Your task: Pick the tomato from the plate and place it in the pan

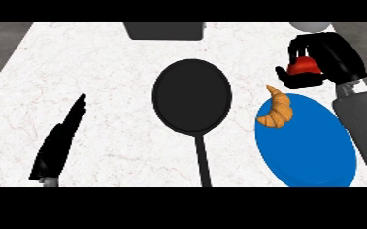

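My right hand (pixel 326 60) is at the upper right, above the far edge of the blue plate (pixel 315 150), with its fingers curled round the red tomato (pixel 304 66). Only part of the tomato shows between the fingers and the thumb. The black pan (pixel 192 96) lies in the middle of the counter, to the left of that hand, with its handle (pixel 204 160) pointing toward me. Nothing lies in the pan. My left hand (pixel 61 140) rests at the lower left with straight fingers, holding nothing.
A croissant (pixel 278 108) lies on the plate's upper left rim, between pan and plate. A dark grey box (pixel 165 30) stands at the counter's far edge behind the pan. A pale round object (pixel 311 26) shows at the top right.
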Robot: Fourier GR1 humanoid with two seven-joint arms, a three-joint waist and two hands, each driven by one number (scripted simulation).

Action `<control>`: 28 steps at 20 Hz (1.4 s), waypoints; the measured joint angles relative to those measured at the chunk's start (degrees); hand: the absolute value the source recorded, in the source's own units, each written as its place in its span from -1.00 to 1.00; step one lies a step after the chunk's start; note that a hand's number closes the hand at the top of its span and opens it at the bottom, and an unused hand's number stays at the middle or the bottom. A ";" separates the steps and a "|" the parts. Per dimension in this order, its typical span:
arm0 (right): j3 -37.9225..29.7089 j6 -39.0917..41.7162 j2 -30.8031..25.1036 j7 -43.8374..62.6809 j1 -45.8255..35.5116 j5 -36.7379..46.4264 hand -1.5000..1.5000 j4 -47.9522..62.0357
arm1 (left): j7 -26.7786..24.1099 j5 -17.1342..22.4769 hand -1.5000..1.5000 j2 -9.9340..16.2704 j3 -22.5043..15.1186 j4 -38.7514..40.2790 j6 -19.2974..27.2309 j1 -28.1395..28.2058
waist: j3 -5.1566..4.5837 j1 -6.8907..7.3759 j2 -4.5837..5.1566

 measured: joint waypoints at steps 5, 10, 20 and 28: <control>0.56 0.05 6.85 1.08 -5.54 -0.24 1.00 1.03 | -0.67 0.49 0.00 0.63 1.13 -0.32 -1.02 0.50 | -0.05 0.21 0.01; 1.22 1.88 14.40 3.48 -11.99 -0.75 1.00 5.82 | -0.03 -0.41 0.00 -0.21 0.82 0.23 -0.82 -0.57 | -0.06 0.28 0.08; 1.97 -4.24 28.43 3.48 -21.48 0.78 1.00 27.58 | 0.95 -1.70 0.00 -1.43 -0.02 -0.24 -0.93 -1.49 | -0.05 1.45 0.53; 7.85 -4.48 31.20 2.83 -26.42 -1.80 1.00 42.18 | 0.50 -1.73 0.00 -1.47 -0.71 -0.03 -2.39 -2.76 | -0.04 3.86 1.07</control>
